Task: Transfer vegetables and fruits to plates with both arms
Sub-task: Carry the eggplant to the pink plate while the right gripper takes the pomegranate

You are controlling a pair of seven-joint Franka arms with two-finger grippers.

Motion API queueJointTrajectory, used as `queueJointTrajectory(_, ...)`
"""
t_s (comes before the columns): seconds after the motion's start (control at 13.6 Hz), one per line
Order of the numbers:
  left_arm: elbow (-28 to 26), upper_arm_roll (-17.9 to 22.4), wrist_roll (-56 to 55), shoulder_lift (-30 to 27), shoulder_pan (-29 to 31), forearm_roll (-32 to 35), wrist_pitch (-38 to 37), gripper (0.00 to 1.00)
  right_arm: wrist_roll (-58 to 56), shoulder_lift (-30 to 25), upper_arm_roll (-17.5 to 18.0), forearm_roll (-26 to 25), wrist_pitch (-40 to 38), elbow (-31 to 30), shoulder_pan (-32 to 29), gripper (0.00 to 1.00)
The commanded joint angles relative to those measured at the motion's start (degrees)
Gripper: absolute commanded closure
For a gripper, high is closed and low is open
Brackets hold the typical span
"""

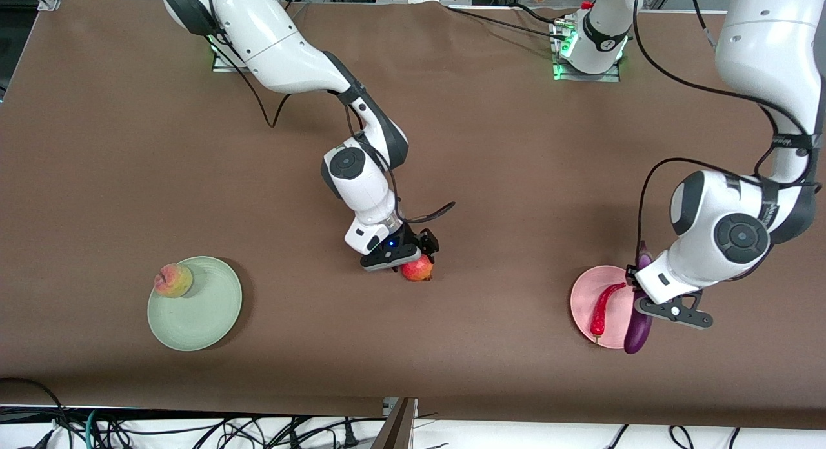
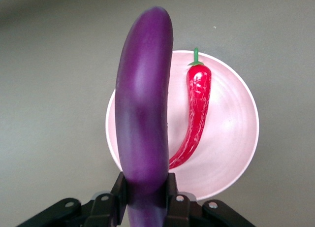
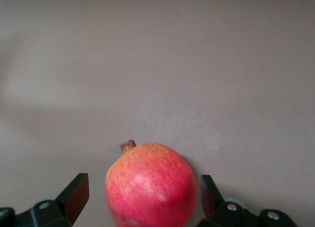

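Note:
My left gripper is shut on the purple eggplant, holding it over the edge of the pink plate. In the left wrist view the fingers clamp the eggplant near one end. The red chili pepper lies on the pink plate, beside the eggplant. My right gripper is open and low over the red pomegranate, which sits on the table mid-way between the plates. Its fingers stand either side of the fruit with gaps. The peach rests on the green plate.
The brown table runs to its front edge near the camera, with cables below it. The arms' bases stand at the table's back edge.

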Motion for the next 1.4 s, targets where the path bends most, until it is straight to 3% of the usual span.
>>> queueJointTrajectory(0.0, 1.51, -0.72, 1.68, 2.58, -0.01, 0.78, 1.64, 0.89, 1.05, 2.13, -1.49, -0.50, 3.79, 0.35, 1.32, 0.00)
queueJointTrajectory(0.15, 0.81, -0.64, 1.94, 3.55, 0.16, 0.87, 2.00, 0.83, 1.05, 2.57, -1.67, -0.50, 4.33, 0.35, 1.58, 0.00)
queueJointTrajectory(0.22, 0.72, -0.64, 1.94, 3.90, 0.86, 0.96, 3.05, 0.83, 0.96, 2.66, -1.84, -0.50, 4.33, 0.35, 1.58, 0.11)
queueJointTrajectory(0.29, 0.72, -0.64, 1.94, 3.91, 1.22, 0.96, 3.14, 0.83, 0.87, 2.57, -2.19, -0.33, 4.24, 0.35, 1.49, 0.62)
queueJointTrajectory(0.37, 0.72, -0.64, 1.94, 4.26, 1.65, 0.96, 3.40, 0.83, 0.87, 2.48, -2.28, -0.24, 4.24, 0.35, 1.49, 0.81)
queueJointTrajectory(0.44, 0.72, -0.64, 1.86, 4.78, 1.92, 0.87, 3.49, 0.79, 0.78, 2.40, -2.37, -0.33, 4.06, 0.44, 1.49, 0.93)
queueJointTrajectory(0.52, 0.72, -0.64, 1.77, 5.05, 1.92, 0.87, 3.50, 0.36, 0.70, 1.96, -2.55, -0.33, 3.71, 0.44, 1.32, 0.96)
queueJointTrajectory(0.59, 0.72, -0.64, 1.86, 4.96, 2.01, 0.70, 3.41, 0.00, 0.35, 1.00, -3.16, -0.24, 2.75, 0.44, 1.06, 0.96)
queueJointTrajectory(0.74, 0.72, -0.64, 1.86, 4.35, 1.75, 0.87, 2.71, 0.00, -0.44, -3.21, -5.70, -0.24, -8.52, 0.53, 0.00, 0.96)
queueJointTrajectory(0.88, 0.89, -1.25, 1.51, 1.90, 1.84, 0.78, -0.52, 0.00, -2.36, -7.08, -5.80, -0.50, -19.54, 1.14, -3.76, 0.96)
queueJointTrajectory(1.33, 1.77, -2.22, 0.98, -9.61, 1.48, 0.08, -11.69, 0.00, -28.17, -9.91, -8.17, 0.11, -24.94, -3.33, -14.83, 0.96)
